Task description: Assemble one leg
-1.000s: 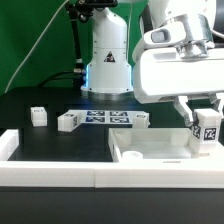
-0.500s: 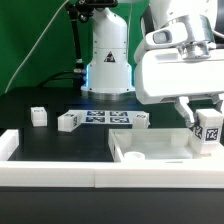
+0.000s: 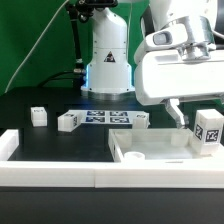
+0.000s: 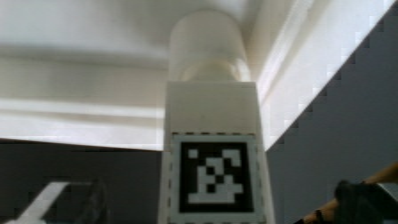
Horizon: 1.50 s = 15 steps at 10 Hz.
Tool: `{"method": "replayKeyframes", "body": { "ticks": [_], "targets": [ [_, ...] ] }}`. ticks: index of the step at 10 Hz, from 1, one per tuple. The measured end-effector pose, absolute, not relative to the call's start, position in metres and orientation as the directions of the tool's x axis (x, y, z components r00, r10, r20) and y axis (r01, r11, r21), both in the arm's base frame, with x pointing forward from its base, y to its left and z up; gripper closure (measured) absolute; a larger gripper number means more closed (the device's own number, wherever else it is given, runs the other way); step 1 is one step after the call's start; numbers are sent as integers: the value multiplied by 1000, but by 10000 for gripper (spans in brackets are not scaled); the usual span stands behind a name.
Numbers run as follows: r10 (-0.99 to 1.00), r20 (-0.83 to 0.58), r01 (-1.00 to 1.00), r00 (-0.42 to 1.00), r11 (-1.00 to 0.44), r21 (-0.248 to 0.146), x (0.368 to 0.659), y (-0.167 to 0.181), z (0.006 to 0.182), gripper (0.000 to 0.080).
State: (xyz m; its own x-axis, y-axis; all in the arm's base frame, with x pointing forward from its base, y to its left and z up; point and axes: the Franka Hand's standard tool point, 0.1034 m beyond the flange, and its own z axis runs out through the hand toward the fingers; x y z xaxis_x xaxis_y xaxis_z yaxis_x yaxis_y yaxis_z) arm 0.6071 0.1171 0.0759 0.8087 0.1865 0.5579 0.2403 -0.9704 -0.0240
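The tool [image 3: 200, 120] gapes — leg [image 3: 209, 129] between its fingers [image 3: 177, 112], untouched.

Hand down low on the exterior view's right, jaws apart!
The white jointed robot arm [image 3: 106, 55] rises from its round base at the back and swings across to the exterior view's right. There the white boxy two-finger hand [image 3: 199, 116] hangs low and points downward. Its silver-grey fingers [image 3: 177, 112] stand spread. The wrist view agrees, with a finger out wide on either side and a clear gap between them.
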Motion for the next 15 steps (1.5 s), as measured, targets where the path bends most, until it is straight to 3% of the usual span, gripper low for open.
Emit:
{"method": "replayKeyframes", "body": {
  "ticks": [1, 4, 6, 9, 11, 13, 15],
  "targets": [
    [188, 555, 241, 811, -970, -24, 607, 117, 77, 151],
    [202, 517, 254, 832, -967, -30, 614, 113, 107, 150],
    [204, 498, 256, 843, -966, -37, 611, 114, 104, 150],
    [250, 240, 285, 938, -950, -124, 601, 123, 91, 150],
    [277, 119, 294, 953, -941, -167, 602, 126, 89, 150],
    [327, -81, 301, 941, -924, -236, 600, 128, 92, 150],
    [323, -83, 296, 943, -924, -241, 607, 130, 91, 150]
  ]
}}
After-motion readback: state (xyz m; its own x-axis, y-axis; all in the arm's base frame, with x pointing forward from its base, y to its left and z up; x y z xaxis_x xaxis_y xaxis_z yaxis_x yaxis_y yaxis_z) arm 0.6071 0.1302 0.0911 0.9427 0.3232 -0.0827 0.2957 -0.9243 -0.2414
